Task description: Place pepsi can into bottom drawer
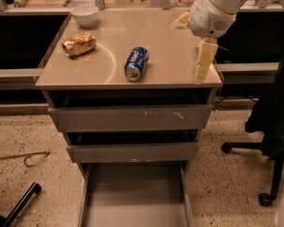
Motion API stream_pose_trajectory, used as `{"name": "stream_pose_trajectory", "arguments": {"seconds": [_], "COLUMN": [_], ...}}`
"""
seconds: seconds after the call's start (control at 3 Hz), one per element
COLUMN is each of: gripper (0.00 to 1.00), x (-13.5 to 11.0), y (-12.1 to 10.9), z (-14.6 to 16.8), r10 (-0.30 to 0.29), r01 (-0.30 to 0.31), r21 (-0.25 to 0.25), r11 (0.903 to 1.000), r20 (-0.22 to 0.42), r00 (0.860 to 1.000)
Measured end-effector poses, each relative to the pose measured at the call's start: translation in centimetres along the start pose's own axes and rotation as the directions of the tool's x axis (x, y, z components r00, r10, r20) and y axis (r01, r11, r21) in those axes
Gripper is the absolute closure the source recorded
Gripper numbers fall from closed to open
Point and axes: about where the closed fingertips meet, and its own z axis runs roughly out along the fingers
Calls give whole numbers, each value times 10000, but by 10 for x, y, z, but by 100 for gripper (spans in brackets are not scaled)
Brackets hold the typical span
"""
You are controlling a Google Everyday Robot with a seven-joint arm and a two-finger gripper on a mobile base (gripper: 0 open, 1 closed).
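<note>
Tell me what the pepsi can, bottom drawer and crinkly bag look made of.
The pepsi can: likely aluminium, glossy blue print, silvery end. The bottom drawer: probably painted sheet metal, matte grey, thin walls. The bag: seemingly foil, golden, crinkled, shiny. The gripper hangs above the right edge of the tabletop, apart from the can.

A tan-topped cabinet (170, 65) stands on speckled floor (28, 131). At its top's back left corner sits a white bowl (84, 14); just in front of the bowl, near the left edge, lies a crumpled foil bag (79, 44). Below the top, two upper drawers (130, 118) are closed, their fronts scuffed. A black chair (274, 112) stands right of the cabinet. Left of it, a metal hook (26, 159) and a black bar (21, 205) lie on the floor. The gripper (201, 72) hangs over the top's front right corner.
</note>
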Motion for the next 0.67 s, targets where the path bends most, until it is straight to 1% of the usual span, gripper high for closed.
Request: {"name": "stream_pose_trajectory", "arguments": {"seconds": [0.33,0.67], "gripper": [0,0], "x": [-1,-1], "y": [-12,-12], "z": [3,3], "r10": [-309,-309], "r01": [307,308], "r21": [102,102], "r11": [9995,9995], "r20": [129,130], "r00": [9994,9994]}}
